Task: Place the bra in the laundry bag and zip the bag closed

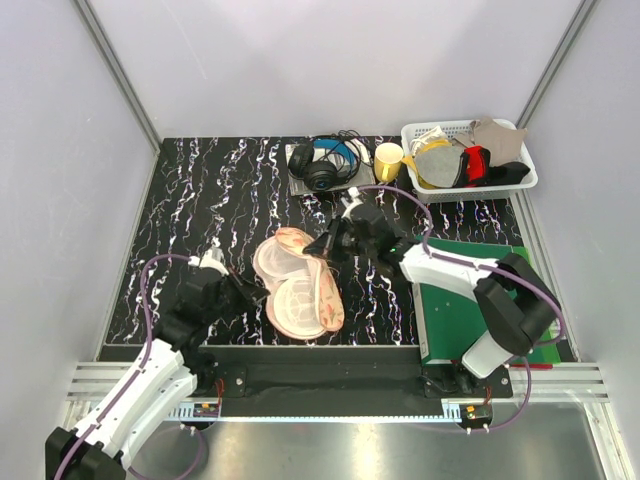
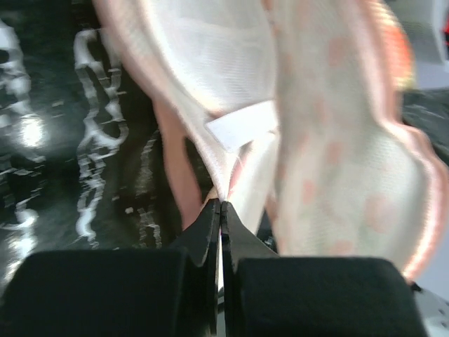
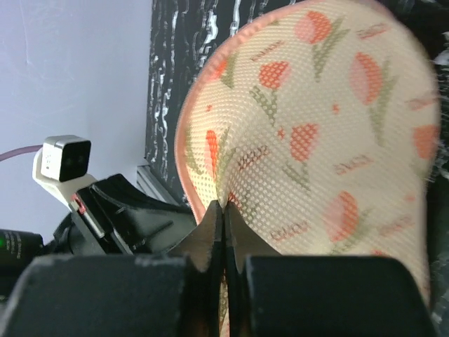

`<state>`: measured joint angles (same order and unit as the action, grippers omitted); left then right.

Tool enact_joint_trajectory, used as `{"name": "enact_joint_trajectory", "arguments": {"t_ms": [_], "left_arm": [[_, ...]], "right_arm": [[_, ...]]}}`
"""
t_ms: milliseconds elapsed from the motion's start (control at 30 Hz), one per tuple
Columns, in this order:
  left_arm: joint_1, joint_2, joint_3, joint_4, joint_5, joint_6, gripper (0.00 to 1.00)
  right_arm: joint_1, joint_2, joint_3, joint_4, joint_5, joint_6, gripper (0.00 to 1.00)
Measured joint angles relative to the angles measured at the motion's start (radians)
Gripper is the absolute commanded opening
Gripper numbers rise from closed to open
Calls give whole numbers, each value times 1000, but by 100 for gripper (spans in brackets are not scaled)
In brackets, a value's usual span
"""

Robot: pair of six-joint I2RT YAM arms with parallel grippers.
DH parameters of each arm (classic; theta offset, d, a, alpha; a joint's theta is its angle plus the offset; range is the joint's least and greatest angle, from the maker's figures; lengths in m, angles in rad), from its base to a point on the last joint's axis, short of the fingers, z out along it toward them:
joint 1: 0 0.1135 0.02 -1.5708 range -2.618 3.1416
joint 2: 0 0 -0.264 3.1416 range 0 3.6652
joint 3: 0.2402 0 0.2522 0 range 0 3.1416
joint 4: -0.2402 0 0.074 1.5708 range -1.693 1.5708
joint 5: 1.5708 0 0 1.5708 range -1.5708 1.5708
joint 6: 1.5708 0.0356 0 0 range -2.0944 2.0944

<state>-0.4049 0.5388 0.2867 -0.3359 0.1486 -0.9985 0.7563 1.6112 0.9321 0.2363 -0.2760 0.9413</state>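
Observation:
The peach-pink printed laundry bag [image 1: 298,282] lies open in the middle of the table with its pale inside showing. My left gripper [image 1: 248,291] is shut on the bag's left edge; in the left wrist view the gripper [image 2: 221,205] pinches the whitish edge of the bag [image 2: 316,140]. My right gripper [image 1: 326,243] is shut on the bag's far right edge; in the right wrist view the gripper [image 3: 223,205] pinches the bag's printed mesh [image 3: 309,126] and lifts it. The red bra [image 1: 477,163] with black straps lies in the basket at the back right.
A white plastic basket [image 1: 415,133] at the back right holds grey and beige cloths [image 1: 497,138]. Black headphones [image 1: 322,165] and a yellow cup [image 1: 388,160] stand at the back. A green mat [image 1: 455,315] lies on the right.

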Motion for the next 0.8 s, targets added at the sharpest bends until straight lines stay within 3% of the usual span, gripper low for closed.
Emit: {"name": "enact_joint_trajectory", "arguments": {"t_ms": [33,133,167,200,233,267,333,400,600,800], "left_arm": [[0,0,5,-25,-22,1,0],[0,0,25,-92,-100,7,1],[0,-3,33,-115,-135,9,9],[0,-6,42,-138,-164,14,23],[1,-10,51,-160,-195,23,41],[1,-15,59,-175,-216,38,65],[2,-23,79,-203,-251,68,80],[2,-22,111,-221,-275,98,82],[2,17,188,-215,-259,169,78],[-11,42,147,-84,-58,161,77]], "right_arm": [[-13,-14,-14,-2,-3,-6,0],[-92,-89,-81,-43,-5,-37,35],[-119,-114,-103,-61,3,-49,41],[-156,-151,-130,-98,16,-72,54],[-193,-193,-159,-151,45,-107,58],[-216,-224,-175,-195,73,-125,63],[-240,-294,-192,-320,145,-192,84],[-236,-360,-192,-424,204,-249,99],[-235,-508,-137,-620,460,-373,100],[-371,-468,57,-677,647,-485,100]]}}
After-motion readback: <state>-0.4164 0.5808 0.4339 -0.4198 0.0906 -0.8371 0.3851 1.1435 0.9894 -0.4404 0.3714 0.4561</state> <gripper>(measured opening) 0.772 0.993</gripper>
